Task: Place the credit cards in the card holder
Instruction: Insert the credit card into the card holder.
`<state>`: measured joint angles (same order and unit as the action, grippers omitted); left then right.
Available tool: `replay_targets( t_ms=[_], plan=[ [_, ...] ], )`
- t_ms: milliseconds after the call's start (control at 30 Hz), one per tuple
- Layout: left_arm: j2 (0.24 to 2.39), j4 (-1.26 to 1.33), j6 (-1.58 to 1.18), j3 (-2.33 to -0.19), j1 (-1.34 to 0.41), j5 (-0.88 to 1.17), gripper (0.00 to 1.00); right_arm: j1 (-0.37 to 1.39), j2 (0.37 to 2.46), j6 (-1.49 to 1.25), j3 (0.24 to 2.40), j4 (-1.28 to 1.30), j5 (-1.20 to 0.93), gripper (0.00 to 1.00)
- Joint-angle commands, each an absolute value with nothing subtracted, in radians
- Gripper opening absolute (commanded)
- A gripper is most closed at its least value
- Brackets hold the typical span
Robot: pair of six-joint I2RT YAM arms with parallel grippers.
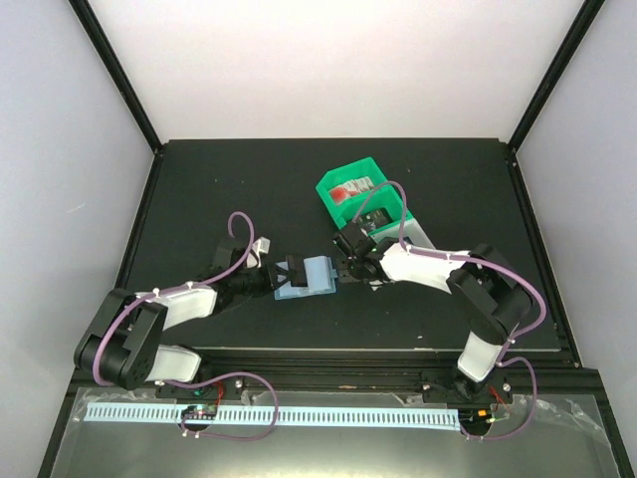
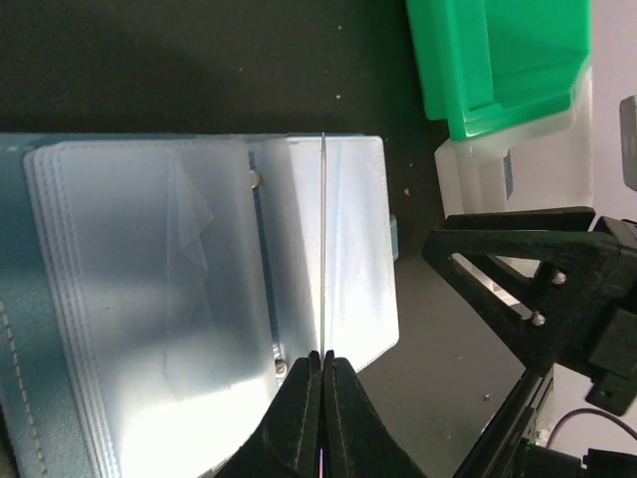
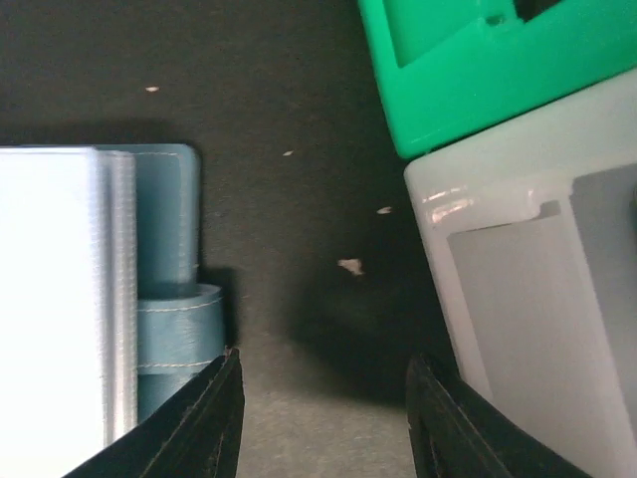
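Observation:
The teal card holder [image 1: 317, 276] lies open on the black table, its clear sleeves [image 2: 149, 299] fanned out. My left gripper [image 2: 323, 360] is shut on the near edge of one clear sleeve [image 2: 324, 249], which stands upright and shows edge-on. My right gripper [image 3: 326, 393] is open just right of the card holder's closing tab [image 3: 179, 324], low over bare table, with nothing between its fingers. Red-and-white credit cards [image 1: 352, 188] lie in the green bin [image 1: 375, 172]. No card shows in either gripper.
A white bin [image 3: 528, 279] stands against the green bin [image 3: 468, 80], close to my right gripper's right finger [image 3: 438, 418]. In the left wrist view the right gripper's black frame [image 2: 528, 269] sits just right of the card holder, in front of both bins [image 2: 498, 60].

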<state>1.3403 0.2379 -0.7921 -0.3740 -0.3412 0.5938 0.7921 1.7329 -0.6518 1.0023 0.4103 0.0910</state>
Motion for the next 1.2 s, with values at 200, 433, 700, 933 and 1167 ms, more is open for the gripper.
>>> replay_targets(
  t_ms=[200,433,700,933,1167],
  plan=[
    [1.401,0.381,-0.819,-0.405,-0.336,0.598,0.01,0.792,1.732,-0.611,1.008,0.349,0.039,0.5],
    [1.467,0.429,-0.822,-0.405,-0.336,0.578,0.01,0.791,1.747,-0.615,0.996,0.299,-0.065,0.49],
    [1.529,0.474,-0.836,-0.387,-0.355,0.607,0.02,0.791,1.807,-0.617,1.0,0.311,-0.122,0.34],
    [1.558,0.496,-0.838,-0.396,-0.374,0.626,0.02,0.79,1.831,-0.618,1.006,0.307,-0.142,0.27],
    [1.59,0.514,-0.852,-0.401,-0.394,0.65,0.02,0.791,1.836,-0.623,1.005,0.306,-0.143,0.26]
  ],
)
